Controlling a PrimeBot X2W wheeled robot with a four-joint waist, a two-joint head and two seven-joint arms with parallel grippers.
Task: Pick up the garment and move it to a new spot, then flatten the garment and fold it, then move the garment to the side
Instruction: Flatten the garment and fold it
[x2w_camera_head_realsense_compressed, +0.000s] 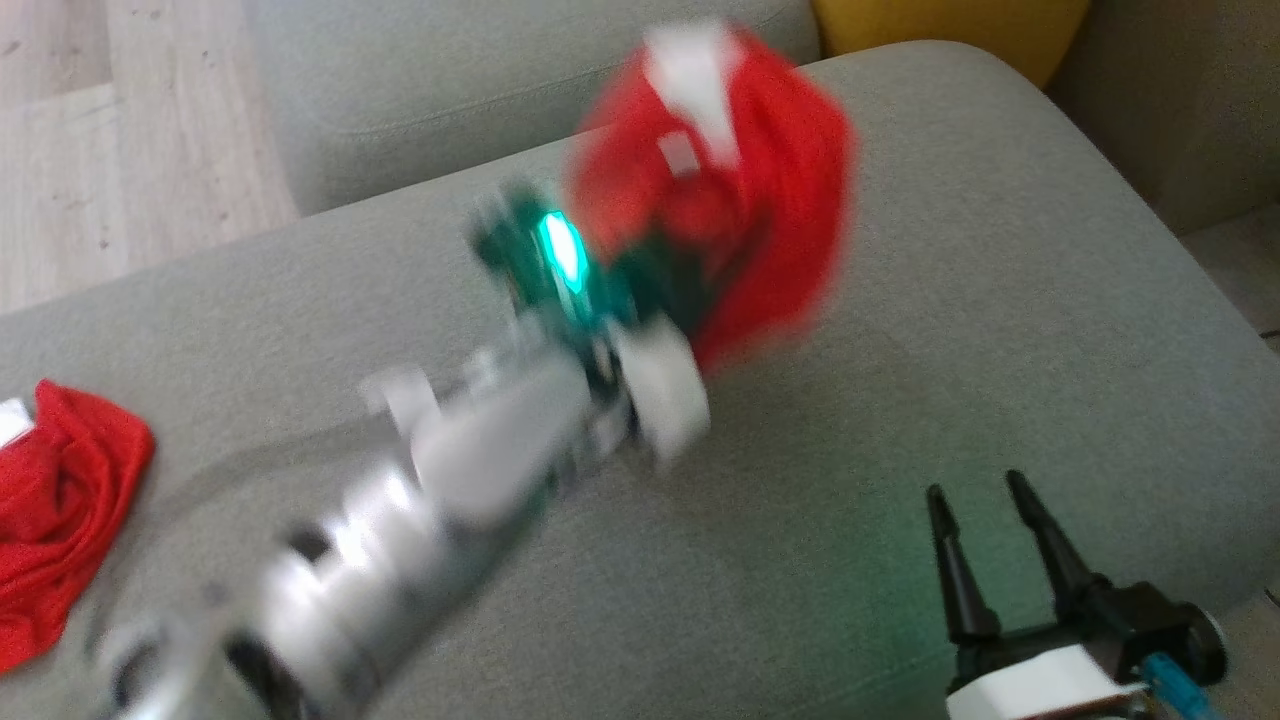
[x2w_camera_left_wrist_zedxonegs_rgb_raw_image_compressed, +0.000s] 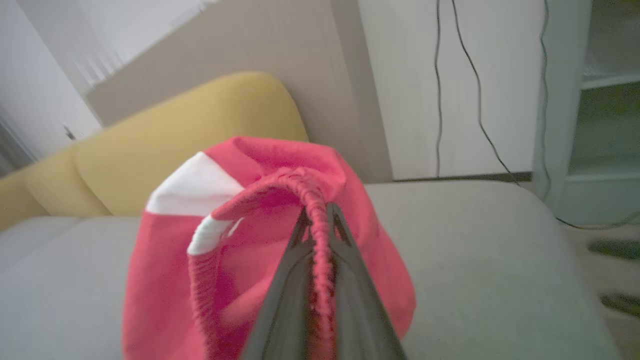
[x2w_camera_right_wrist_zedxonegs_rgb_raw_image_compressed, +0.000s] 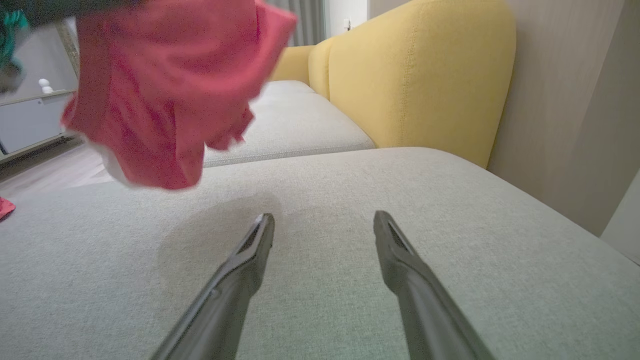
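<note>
The garment (x2w_camera_head_realsense_compressed: 760, 170) is red with a white panel and hangs in the air above the grey sofa seat (x2w_camera_head_realsense_compressed: 950, 320), blurred by motion. My left gripper (x2w_camera_left_wrist_zedxonegs_rgb_raw_image_compressed: 317, 212) is shut on its ribbed red hem, and the cloth (x2w_camera_left_wrist_zedxonegs_rgb_raw_image_compressed: 200, 250) droops around the fingers. In the right wrist view the garment (x2w_camera_right_wrist_zedxonegs_rgb_raw_image_compressed: 165, 90) dangles at the upper left, clear of the cushion. My right gripper (x2w_camera_head_realsense_compressed: 985, 500) rests low at the front right, open with nothing between its fingers (x2w_camera_right_wrist_zedxonegs_rgb_raw_image_compressed: 260, 235). It stands apart from the garment.
A second red cloth (x2w_camera_head_realsense_compressed: 60, 510) lies crumpled at the seat's left edge. A yellow backrest (x2w_camera_right_wrist_zedxonegs_rgb_raw_image_compressed: 415, 75) rises behind the seat. Wooden floor (x2w_camera_head_realsense_compressed: 120, 140) shows beyond the far left, and cables (x2w_camera_left_wrist_zedxonegs_rgb_raw_image_compressed: 475, 100) hang on the wall.
</note>
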